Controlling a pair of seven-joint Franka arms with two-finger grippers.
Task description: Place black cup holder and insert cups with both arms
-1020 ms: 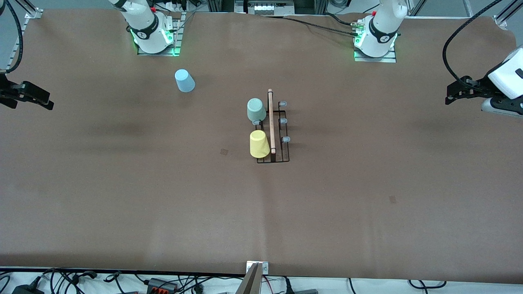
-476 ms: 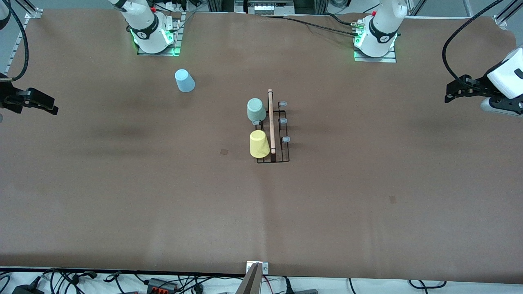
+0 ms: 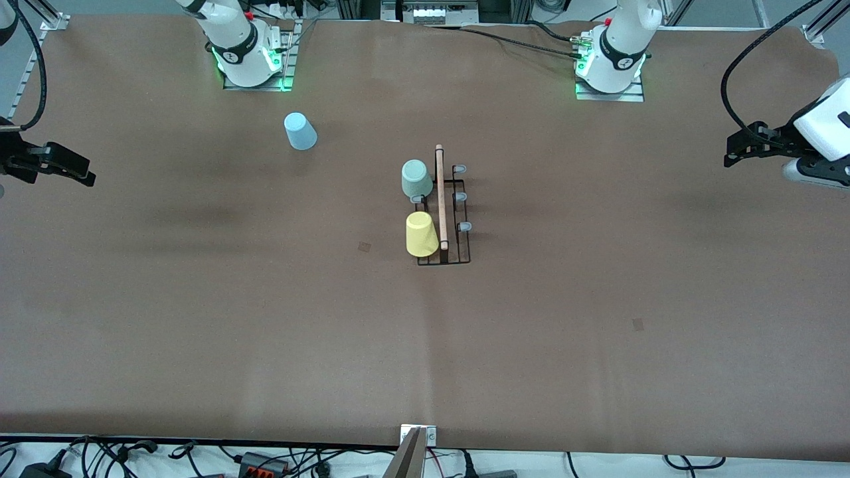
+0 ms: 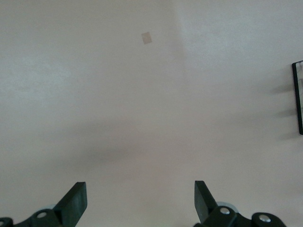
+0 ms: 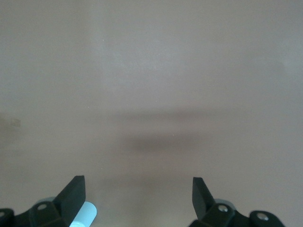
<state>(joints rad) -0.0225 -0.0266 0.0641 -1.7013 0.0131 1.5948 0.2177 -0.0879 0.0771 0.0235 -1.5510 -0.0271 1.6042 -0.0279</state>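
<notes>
Since the earlier frames, only the right gripper [image 3: 80,174] has shifted, edging a little inward over the table's right-arm end; the left gripper [image 3: 734,149] and all items on the table lie as before.

Right gripper: it hovers above the brown table [image 3: 265,318] at the right arm's end, holding nothing. In the right wrist view its two black fingers [image 5: 75,194] stand wide apart over bare tabletop, and a pale blue edge shows beside one finger.

Light blue cup [image 3: 300,131]: it stands mouth down on the table near the right arm's base, well apart from the rack and farther from the front camera than the rack.

Black cup holder [image 3: 458,255]: it sits at mid-table, its light wooden rod handle [image 3: 440,196] running toward the front camera along the middle. The pale green cup [image 3: 416,178] sits inverted on a peg on the side toward the right arm's end. The yellow cup [image 3: 420,234] sits inverted on the same side, nearer to the front camera. Between them one blue-grey peg tip [image 3: 417,198] shows. Three bare pegs [image 3: 459,197] stand on the side toward the left arm's end.

Left gripper: it hangs over the left arm's end of the table, empty. In the left wrist view its fingers [image 4: 201,201] are spread wide above the tabletop, with a corner of the rack's black wire frame [image 4: 298,97] at the picture's edge.
</notes>
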